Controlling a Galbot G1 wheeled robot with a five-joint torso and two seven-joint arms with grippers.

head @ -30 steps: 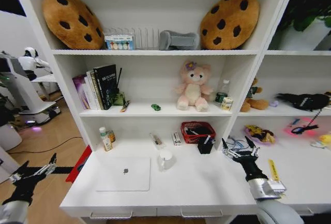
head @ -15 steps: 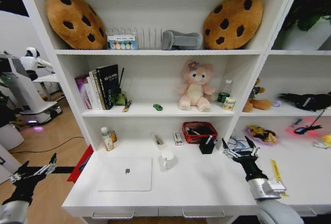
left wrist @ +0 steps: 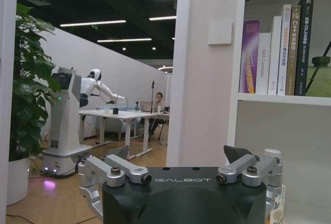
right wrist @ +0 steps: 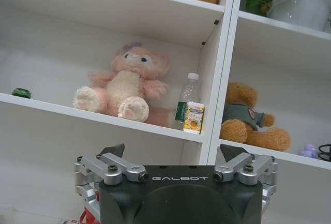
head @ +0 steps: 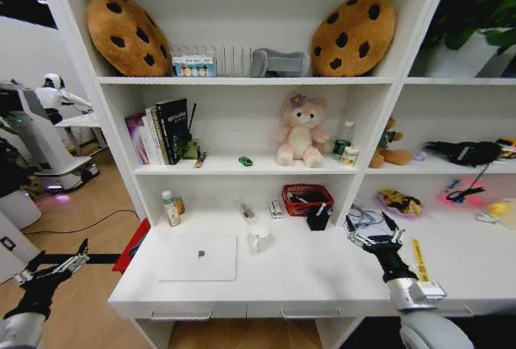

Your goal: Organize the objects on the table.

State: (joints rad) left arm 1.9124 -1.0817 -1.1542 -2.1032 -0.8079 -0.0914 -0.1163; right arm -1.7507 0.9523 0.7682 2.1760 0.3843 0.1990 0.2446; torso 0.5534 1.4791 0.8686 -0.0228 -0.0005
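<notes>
Head view: the white bench [head: 306, 284] carries the closed silver laptop [head: 200, 257] near its left front. My right claw [head: 372, 229] hovers over the bench's right part, fingers spread wide. My left claw [head: 50, 263] hangs off the bench's left end, also spread wide.

The closed silver laptop [head: 198, 257] lay near the table's [head: 306, 284] front-left corner, while the open right gripper [head: 372, 227] hovered above its right part.

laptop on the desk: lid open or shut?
Shut. The silver laptop lies flat on the white desk, lid down with the dark logo facing up; no screen or keyboard shows.
</notes>
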